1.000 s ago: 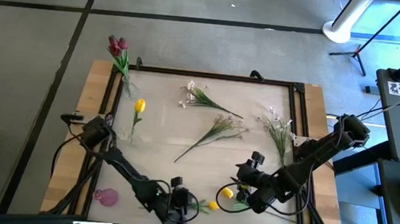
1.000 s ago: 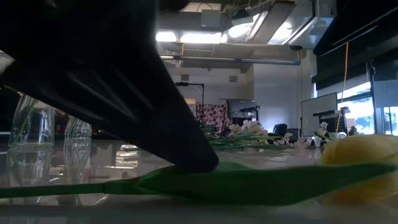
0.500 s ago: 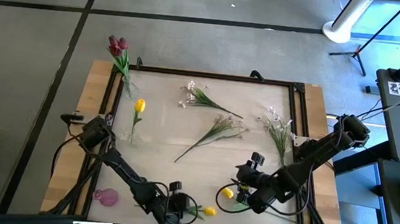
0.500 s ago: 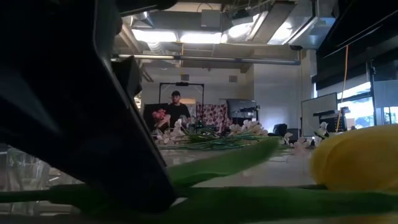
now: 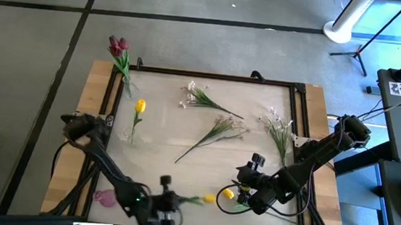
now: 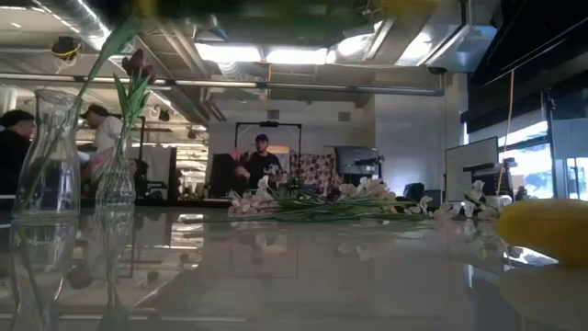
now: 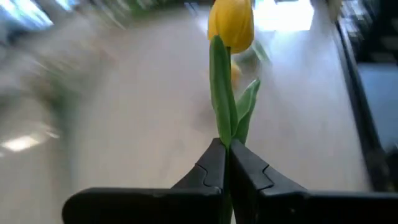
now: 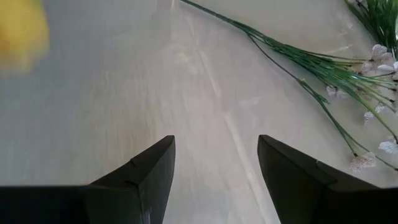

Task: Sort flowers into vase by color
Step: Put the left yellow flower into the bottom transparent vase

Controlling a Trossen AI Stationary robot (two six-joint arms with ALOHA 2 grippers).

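Observation:
My left gripper (image 5: 175, 201) (image 7: 227, 150) is near the table's near edge, shut on a yellow tulip (image 5: 210, 198) (image 7: 231, 25) whose blossom points toward the table's right. A second yellow tulip (image 5: 228, 194) (image 6: 547, 230) lies on the table beside my open right gripper (image 5: 241, 194) (image 8: 216, 155). At the far left a vase (image 5: 126, 84) (image 6: 118, 175) holds dark red tulips (image 5: 117, 45). A second vase (image 5: 133, 132) (image 6: 50, 147) holds one yellow tulip (image 5: 140, 106). Three white sprays (image 5: 203, 97) (image 5: 217, 132) (image 5: 279, 130) lie flat on the table. My left gripper pinches the tulip's green stalk and leaves (image 7: 226, 134) between its two shut fingers, some way below the blossom. The fingers lie along the stalk, coming roughly level from the table's left. The tulip sticks straight out beyond the fingertips, lifted clear of the table.
A pink object (image 5: 108, 198) lies at the near left corner. A dark frame (image 5: 211, 75) rims the tabletop. People show in the room behind the table (image 6: 260, 161). Bare tabletop lies between the vases and the sprays.
My left gripper has shut on the yellow tulip's stalk, then risen and drawn toward the table's left. The tulip, which lay on the table before the low camera, is now lifted clear and shows only at that view's top edge.

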